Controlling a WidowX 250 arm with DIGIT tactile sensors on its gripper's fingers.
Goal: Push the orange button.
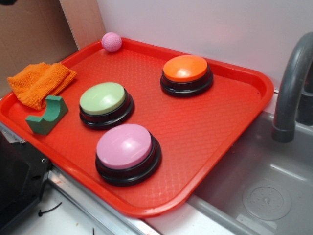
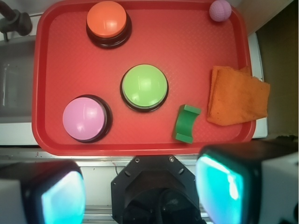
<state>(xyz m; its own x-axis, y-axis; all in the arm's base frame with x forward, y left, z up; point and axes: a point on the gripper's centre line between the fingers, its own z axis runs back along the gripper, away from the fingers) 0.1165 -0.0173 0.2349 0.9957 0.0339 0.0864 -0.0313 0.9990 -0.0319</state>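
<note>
The gripper (image 2: 140,196) is hovering with its jaws spread, short of the textured red plastic tray (image 1: 210,127). Glossy domed buttons are sitting on black bases: pink (image 1: 128,153), green (image 1: 106,104), then the orange button (image 1: 186,74) farthest.

Tray (image 1: 230,142) was red plastic with a fine pebbled texture. Orange button (image 1: 185,68) had a smooth, slightly glossy plastic dome on a shiny black base. Cloth (image 1: 40,82) was napped orange fabric. Ball (image 1: 111,42) looked dimpled, matt. Sink (image 1: 274,196) was smooth grey plastic.
</note>
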